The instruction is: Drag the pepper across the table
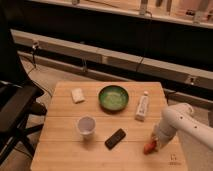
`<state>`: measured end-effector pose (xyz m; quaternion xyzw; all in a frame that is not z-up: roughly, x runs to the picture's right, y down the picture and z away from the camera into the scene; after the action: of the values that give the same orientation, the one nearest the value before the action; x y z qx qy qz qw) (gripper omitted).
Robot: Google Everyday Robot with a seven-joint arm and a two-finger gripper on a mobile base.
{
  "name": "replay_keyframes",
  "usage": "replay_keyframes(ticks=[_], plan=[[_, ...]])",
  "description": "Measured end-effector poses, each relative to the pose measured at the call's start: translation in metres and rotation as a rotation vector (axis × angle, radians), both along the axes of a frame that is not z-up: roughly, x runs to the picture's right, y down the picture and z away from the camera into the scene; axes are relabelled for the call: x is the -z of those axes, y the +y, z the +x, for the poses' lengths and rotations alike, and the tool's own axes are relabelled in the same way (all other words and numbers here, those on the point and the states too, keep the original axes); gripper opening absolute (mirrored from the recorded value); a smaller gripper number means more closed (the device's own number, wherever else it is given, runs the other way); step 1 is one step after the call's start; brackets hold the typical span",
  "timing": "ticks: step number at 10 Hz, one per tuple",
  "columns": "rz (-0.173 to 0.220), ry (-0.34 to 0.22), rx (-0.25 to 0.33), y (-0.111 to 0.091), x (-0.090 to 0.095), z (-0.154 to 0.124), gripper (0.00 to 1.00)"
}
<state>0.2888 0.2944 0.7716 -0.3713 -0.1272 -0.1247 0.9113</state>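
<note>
Contact is what I am minding: my gripper (153, 142) is sitting right down on the pepper (148, 148), at the front right of the bench (60, 131). Whether it is clamping the pepper or only pressing on it I cannot tell, since my own wrist is covering it. I am judging that a good drag means keeping low and level, sliding slowly so the pepper is not rolling free, and steering clear of the black phone (115, 138) to its left. The pepper is showing as a small, red-orange, tapered thing, half hidden.
</note>
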Motion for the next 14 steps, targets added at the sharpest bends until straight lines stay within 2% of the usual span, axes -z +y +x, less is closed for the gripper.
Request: replay_keyframes(ticks=[3,7,11,14], plan=[[0.001,0.002,-0.008,0.005,0.006,0.002,0.00],[0.003,0.002,-0.018,-0.006,-0.001,0.003,0.00],[0.000,0.001,-0.023,-0.005,0.002,0.007,0.00],[0.006,0.001,-0.028,-0.014,-0.004,0.009,0.00]])
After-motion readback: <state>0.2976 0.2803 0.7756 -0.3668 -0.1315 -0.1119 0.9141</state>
